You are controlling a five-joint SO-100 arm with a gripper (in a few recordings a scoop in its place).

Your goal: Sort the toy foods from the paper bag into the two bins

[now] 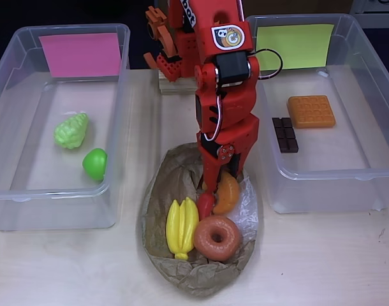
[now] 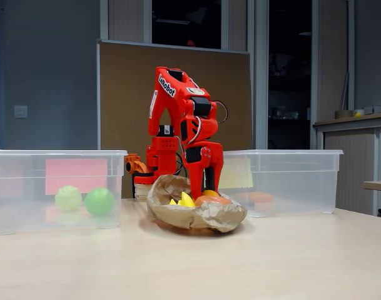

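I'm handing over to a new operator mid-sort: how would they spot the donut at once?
Find the crumpled paper bag on the table between the two clear bins. Inside, at its lower right in the overhead view, lies the donut: a brown ring with a centre hole, beside the yellow bananas.

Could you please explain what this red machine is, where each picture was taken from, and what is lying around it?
The red machine is a small robot arm standing on a table. One picture looks straight down from above; the other is taken from table height, out in front. The arm's end effector reaches down into a crumpled paper bag and sits at a red chili and an orange croissant; whether it grips either I cannot tell. Yellow bananas and a brown donut also lie in the bag. In the overhead view, the left bin with a pink sheet holds grapes and a green apple; the right bin holds a waffle and a chocolate bar.
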